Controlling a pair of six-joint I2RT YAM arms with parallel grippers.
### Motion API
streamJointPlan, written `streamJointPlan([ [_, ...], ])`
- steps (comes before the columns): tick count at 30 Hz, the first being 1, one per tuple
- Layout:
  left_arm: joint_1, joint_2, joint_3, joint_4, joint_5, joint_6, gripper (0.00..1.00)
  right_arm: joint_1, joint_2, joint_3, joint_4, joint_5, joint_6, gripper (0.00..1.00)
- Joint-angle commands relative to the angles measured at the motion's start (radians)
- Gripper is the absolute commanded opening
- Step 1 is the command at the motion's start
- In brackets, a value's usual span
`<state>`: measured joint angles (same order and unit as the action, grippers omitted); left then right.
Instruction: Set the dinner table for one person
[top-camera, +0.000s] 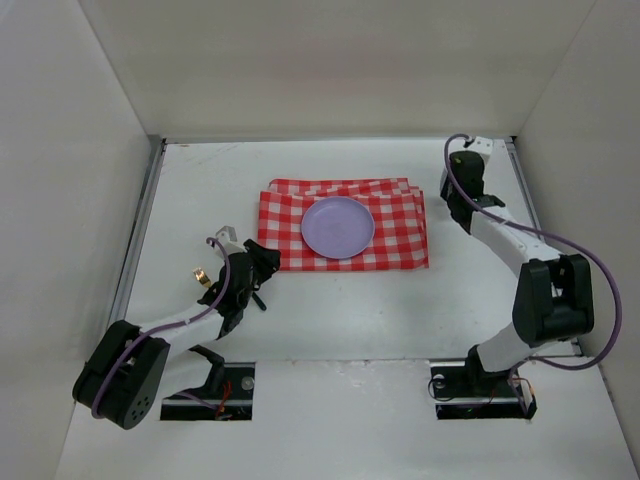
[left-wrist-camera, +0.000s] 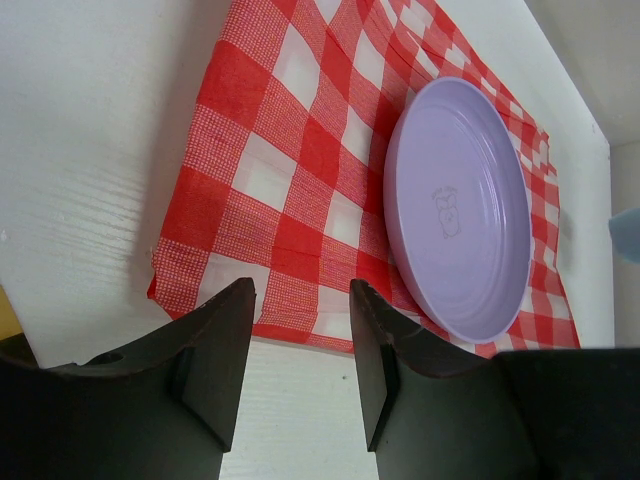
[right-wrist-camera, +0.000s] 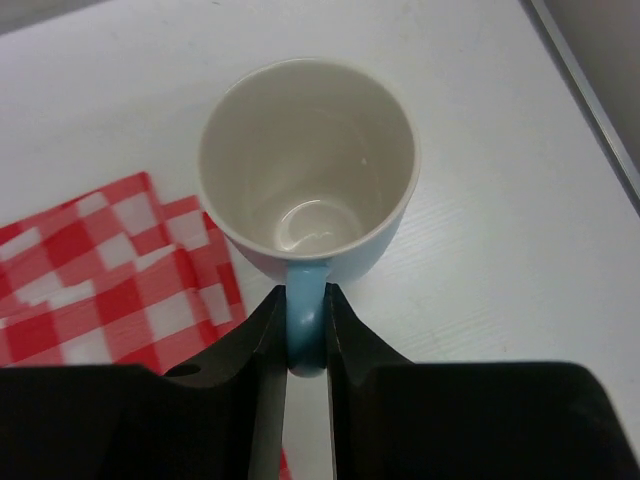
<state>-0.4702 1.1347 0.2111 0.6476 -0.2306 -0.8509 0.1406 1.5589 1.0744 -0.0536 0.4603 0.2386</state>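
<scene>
White bench (top-camera: 330, 330), top view. A red-and-white checked cloth (top-camera: 400, 240) lies just toward 12 o'clock of the bench's centre and carries a lilac plate (top-camera: 338, 227). Left tool (left-wrist-camera: 300, 300), fingers parted and holding nothing, sits at the cloth's 8 o'clock corner. Right tool (right-wrist-camera: 305, 310), at the cloth's 2 o'clock, is clamped on the handle of an upright blue mug (right-wrist-camera: 300, 170).
</scene>
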Motion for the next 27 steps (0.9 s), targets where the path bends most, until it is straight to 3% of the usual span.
streamJointPlan([
  [1,-0.006,-0.013,0.008,0.053,-0.003,0.004,0.41,0.064,-0.039,0.11,0.1,0.011,-0.012,0.0],
  [14,-0.009,-0.007,0.01,0.053,-0.004,0.006,0.41,0.221,0.228,0.364,0.052,-0.06,0.047,0.0],
  [27,-0.009,-0.006,0.01,0.055,-0.01,0.007,0.41,0.245,0.309,0.348,0.06,-0.032,0.045,0.0],
])
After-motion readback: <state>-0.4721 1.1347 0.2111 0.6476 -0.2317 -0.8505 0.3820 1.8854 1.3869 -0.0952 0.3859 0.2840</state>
